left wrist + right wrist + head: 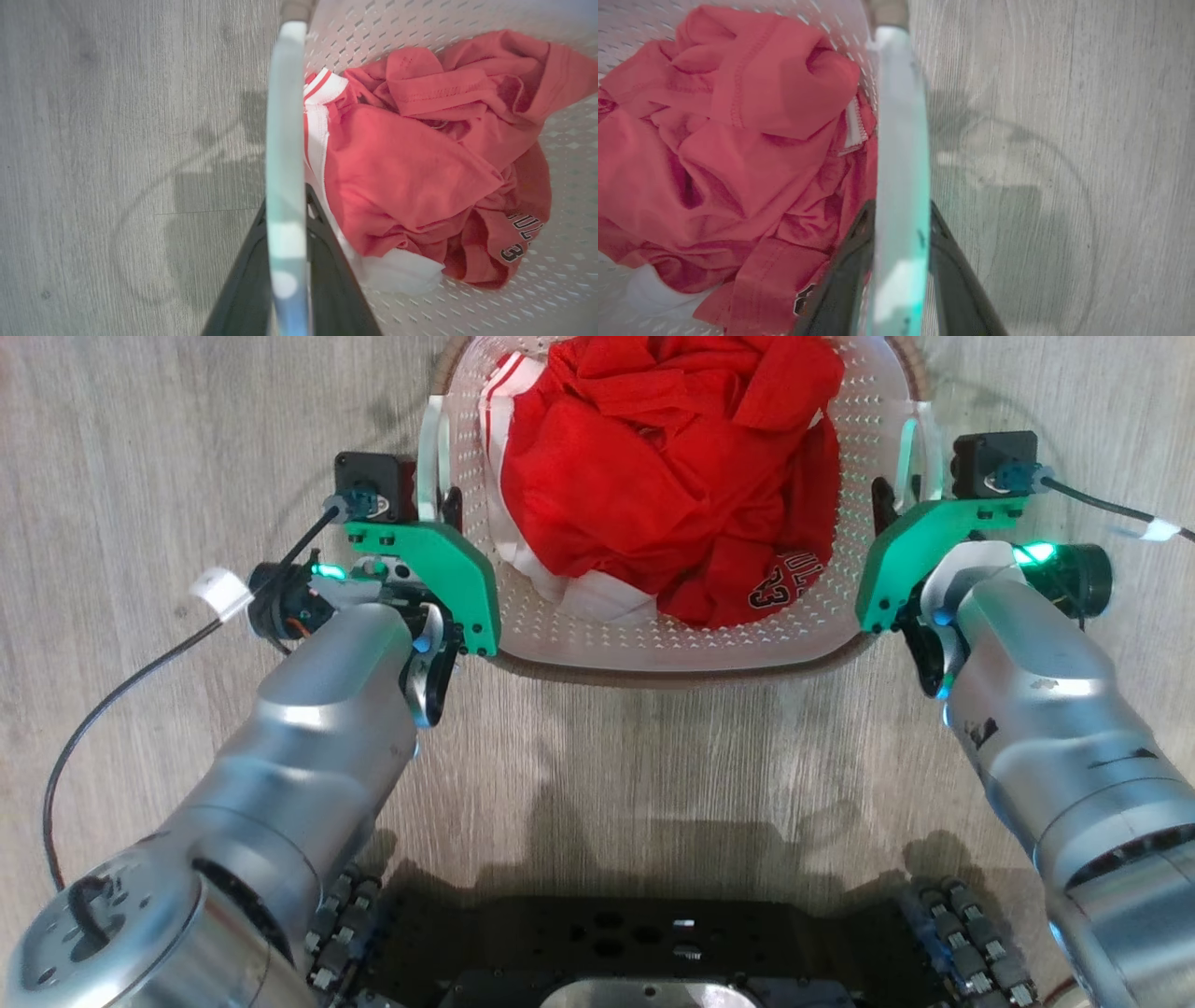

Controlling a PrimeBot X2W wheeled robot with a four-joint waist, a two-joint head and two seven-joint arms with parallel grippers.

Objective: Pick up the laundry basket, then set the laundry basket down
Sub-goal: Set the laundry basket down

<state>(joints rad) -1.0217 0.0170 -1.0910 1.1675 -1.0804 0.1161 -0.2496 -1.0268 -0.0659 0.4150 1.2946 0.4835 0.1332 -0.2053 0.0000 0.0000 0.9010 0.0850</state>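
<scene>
A: From the head camera, the laundry basket (672, 637) sits at the top of the view on the grey wood floor (140, 448). It's straight ahead of the robot's dark base (653, 933) and stuffed with red clothes (653, 476).

B: And both arms are on it! Left claw (448, 509) at the left handle (431, 453), right claw (882, 502) at the right handle (920, 448), one on each side.

A: From up here the green brackets (439, 569) cover most of the grip, though. Over to the left wrist camera.

B: Much closer. The pale handle runs straight up the middle, dark fingers (329, 275) on both sides of it. Narrow, but opening around the handle.

A: Right wrist camera, the same picture mirrored: two dark fingers (955, 284) opening around the handle, clothes to the left, bare boards to the right.

B: The left wrist shot also gives a clear look at a black number three (511, 252) on the red cloth, plus some white trim.

A: Is the basket up or down?

B: Can't tell. Shadows fall on the boards beside it, but its underside is hidden.
</scene>
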